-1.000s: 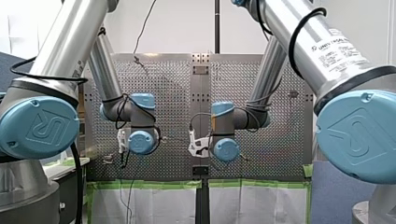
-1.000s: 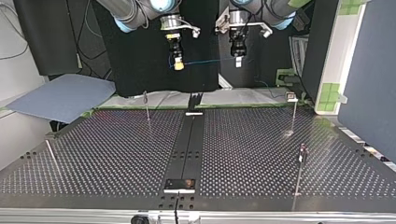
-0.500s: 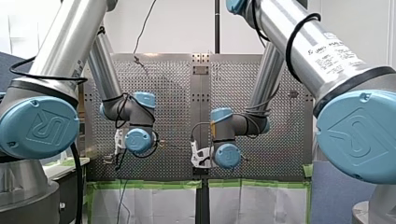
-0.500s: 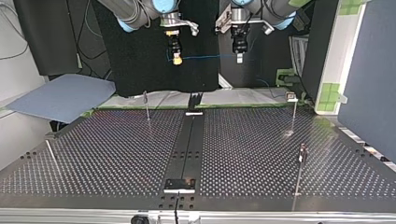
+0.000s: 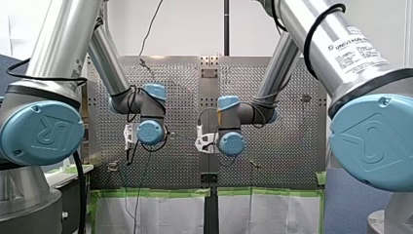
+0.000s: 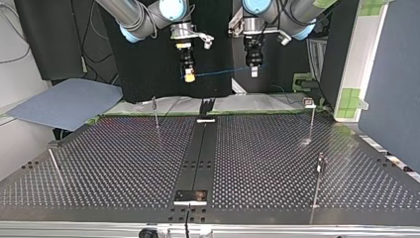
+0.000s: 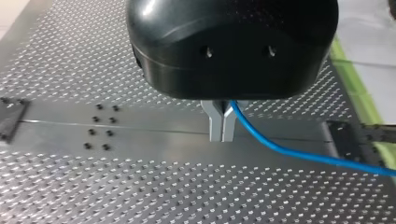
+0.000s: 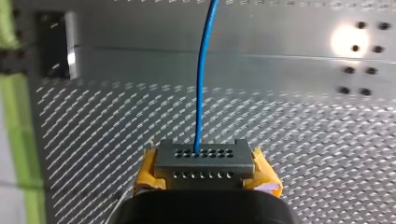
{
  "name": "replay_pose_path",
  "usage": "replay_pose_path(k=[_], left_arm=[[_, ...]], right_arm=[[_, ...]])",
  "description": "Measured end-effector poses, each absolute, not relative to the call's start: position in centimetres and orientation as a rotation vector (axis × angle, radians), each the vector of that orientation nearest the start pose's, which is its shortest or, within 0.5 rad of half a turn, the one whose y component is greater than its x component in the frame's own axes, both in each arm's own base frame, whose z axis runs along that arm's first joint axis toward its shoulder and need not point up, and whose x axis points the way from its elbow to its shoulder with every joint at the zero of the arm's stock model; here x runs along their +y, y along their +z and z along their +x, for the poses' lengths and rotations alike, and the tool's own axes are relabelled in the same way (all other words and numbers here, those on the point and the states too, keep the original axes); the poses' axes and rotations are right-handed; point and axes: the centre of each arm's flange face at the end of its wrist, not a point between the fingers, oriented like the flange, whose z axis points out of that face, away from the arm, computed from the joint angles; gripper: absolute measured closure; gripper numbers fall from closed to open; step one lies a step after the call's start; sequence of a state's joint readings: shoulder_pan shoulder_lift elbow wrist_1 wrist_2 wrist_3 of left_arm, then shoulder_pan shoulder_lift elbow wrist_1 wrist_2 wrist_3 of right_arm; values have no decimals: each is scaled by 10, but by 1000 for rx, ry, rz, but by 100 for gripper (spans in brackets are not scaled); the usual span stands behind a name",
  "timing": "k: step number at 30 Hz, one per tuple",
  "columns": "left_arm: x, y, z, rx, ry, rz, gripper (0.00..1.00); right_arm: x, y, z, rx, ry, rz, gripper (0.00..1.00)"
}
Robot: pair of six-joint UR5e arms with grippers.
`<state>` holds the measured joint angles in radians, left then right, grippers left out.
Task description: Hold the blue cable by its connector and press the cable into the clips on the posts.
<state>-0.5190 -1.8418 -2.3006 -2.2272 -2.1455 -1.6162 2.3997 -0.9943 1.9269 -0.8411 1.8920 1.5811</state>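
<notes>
Well above the perforated table (image 6: 277, 163), both grippers carry the blue cable (image 6: 224, 72) as a short, nearly taut span between them.

Right gripper (image 8: 204, 168): clenched on the connector (image 8: 204, 158), a grey block with two rows of small holes, pinched between yellow pads (image 8: 145, 175). The cable leaves the block's face and runs straight ahead of the fingers.

Left gripper (image 7: 222, 136): its two metal fingers are pressed together on the cable just below the black housing. From there the cable trails off to one side, sagging slightly toward the table. Seen from across the table, the end at the left gripper sits a little higher than the end at the right gripper.

Posts (image 6: 156, 113) stand on the table below and ahead of both grippers, well apart from the cable. Their clips (image 6: 309, 103) are too small to read in detail, and none holds cable.

Step in hand, as I judge it: carrying the held span toward a first post, with no pressing begun. The next move calls for lowering both grippers together with the span tight. The span should line up over one clip's mouth, with a gripper on either side of the post, and then be pushed down until it seats.
</notes>
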Motion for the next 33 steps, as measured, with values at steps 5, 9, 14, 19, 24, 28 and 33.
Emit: replay_pose_path(k=[5, 9, 14, 19, 24, 28, 33], left_arm=[[-262, 159, 319, 1617, 46, -116, 100], [-261, 183, 329, 1584, 27, -174, 100], [-260, 219, 343, 1533, 21, -239, 100], [-256, 259, 355, 1480, 25, -296, 100], [-249, 295, 365, 1434, 26, -338, 100], [-241, 325, 372, 1394, 18, -375, 100], [-228, 362, 382, 1342, -14, -412, 100]], right_arm=[[-309, 132, 484, -972, 1593, 1630, 100], [-320, 162, 491, -978, 1655, 1603, 100], [-336, 200, 494, -988, 1731, 1567, 100], [-346, 241, 499, -972, 1807, 1543, 100], [-349, 280, 504, -930, 1866, 1529, 100], [-348, 314, 508, -888, 1916, 1520, 100], [-343, 354, 512, -838, 1971, 1507, 100]])
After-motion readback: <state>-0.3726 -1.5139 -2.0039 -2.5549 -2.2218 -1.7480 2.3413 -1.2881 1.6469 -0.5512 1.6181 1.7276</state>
